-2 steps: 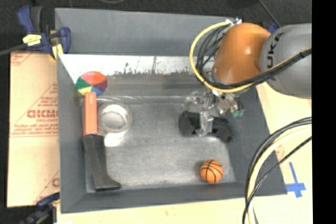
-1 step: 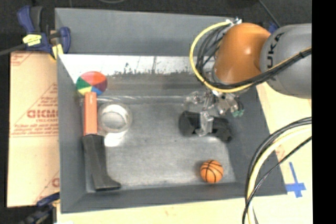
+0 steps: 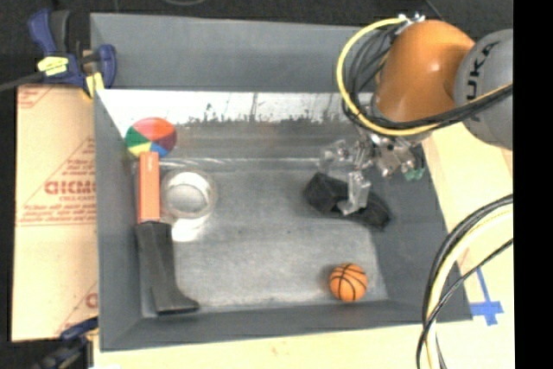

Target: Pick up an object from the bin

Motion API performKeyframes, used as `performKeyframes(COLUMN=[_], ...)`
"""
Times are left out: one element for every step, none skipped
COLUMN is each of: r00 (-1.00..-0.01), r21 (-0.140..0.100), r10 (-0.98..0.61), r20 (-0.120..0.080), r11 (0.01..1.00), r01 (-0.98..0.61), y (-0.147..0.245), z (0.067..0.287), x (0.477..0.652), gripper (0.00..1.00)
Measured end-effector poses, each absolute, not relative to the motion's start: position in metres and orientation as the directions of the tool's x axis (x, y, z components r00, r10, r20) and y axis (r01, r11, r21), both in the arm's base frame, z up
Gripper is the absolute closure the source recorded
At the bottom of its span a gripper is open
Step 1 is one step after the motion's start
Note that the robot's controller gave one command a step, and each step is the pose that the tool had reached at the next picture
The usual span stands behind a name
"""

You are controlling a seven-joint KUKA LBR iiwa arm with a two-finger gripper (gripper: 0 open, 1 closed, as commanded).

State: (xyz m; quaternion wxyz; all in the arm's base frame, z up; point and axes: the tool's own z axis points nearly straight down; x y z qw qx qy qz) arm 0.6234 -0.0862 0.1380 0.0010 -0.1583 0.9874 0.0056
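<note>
1. Bin (image 3: 259,251): grey metal, takes up the middle of the frame. I count five loose things in it, most of them close together at the left.

2. Arm (image 3: 416,73): comes in from the upper right, with an orange cover and yellow and black cables at the wrist.

3. Gripper (image 3: 356,201): right of centre, pointing down onto item 5 and seemingly touching its top. I cannot tell from here whether it is open or closed, nor whether it has hold of anything.

4. Black part of a tool: long, lying along the left wall in the lower left, wider at its foot.

5. Black lump (image 3: 321,193): soft-looking and crumpled, right of centre, directly beneath the gripper and showing on both sides of it.

6. Orange part of the same tool: lying lengthwise at the left, its lower end meeting the top of the black part.

7. Clear cup (image 3: 188,196): round and see-through, just beside the orange part on its right.

8. Coloured ball (image 3: 149,136): upper left corner, with red, yellow, green and blue patches, at the upper end of the orange part.

9. Small basketball (image 3: 348,282): orange with black seams, lower right, alone, well apart from the gripper.
</note>
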Motion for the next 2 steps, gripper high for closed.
performKeyframes(r00=[-0.957,-0.958], r21=[0.0,0.004], r10=[-0.29,-0.286], r20=[-0.002,0.005], r11=[0.957,0.958], r01=[-0.29,-0.286], y=[-0.081,-0.093], z=[0.159,0.209], x=[0.627,0.619], gripper=[1.0,1.0])
